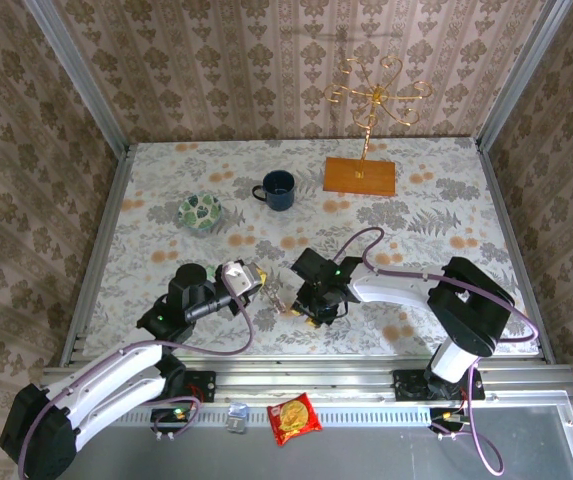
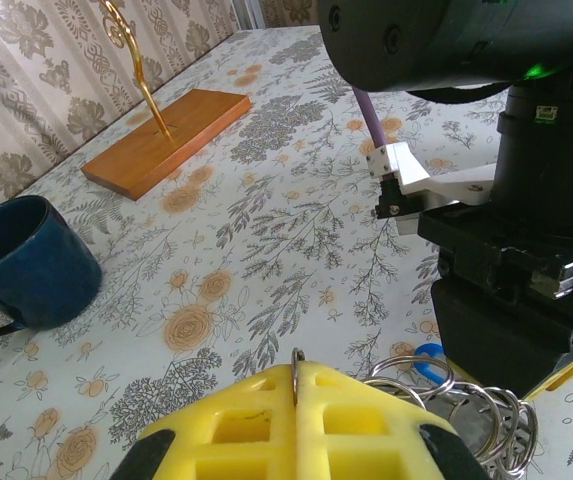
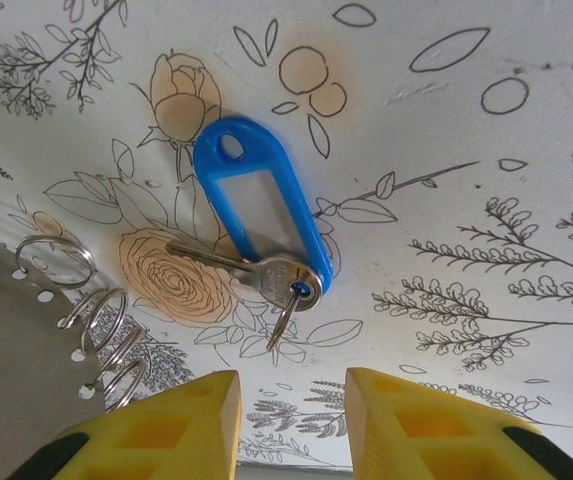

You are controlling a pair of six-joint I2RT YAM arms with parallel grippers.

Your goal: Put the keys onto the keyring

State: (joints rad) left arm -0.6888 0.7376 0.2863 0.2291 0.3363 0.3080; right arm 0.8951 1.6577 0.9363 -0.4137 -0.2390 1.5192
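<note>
On the flowered table [image 3: 466, 150], just beyond the right gripper [image 3: 291, 385], lies the blue key [image 3: 261, 210]. It is a small silver key on a long blue plastic tag, with a little split ring hanging off its head toward the fingers. The right wrist view gives this up close. The two yellow fingers stand apart with nothing between them, and the little split ring sits almost in line with the gap, close to the tips but not inside them. At the left edge of that view is the keyring [image 3: 11, 370], a flat grey metal piece with wire coils along its rim, near the key but not touching it.

The left wrist view shows the other side. The left gripper [image 2: 296, 375] is closed tight, with a thin metal loop pinched between its yellow tips — it looks to be part of the keyring. The coils [image 2: 466, 410] bunch up just to the right of the tips, and a sliver of the blue tag [image 2: 428, 358] peeks out behind them under the right arm's black body. Farther back stand a blue mug [image 2: 31, 260] and the wooden base [image 2: 166, 140] of a gold wire stand.

From above, the two grippers meet near the middle of the table, the left [image 1: 256, 288] facing the right [image 1: 301, 308] — the keyring shows as a small bit of metal between them, but the key can't be made out there. A green patterned dish [image 1: 200, 212] sits beside the mug, well away from both.
</note>
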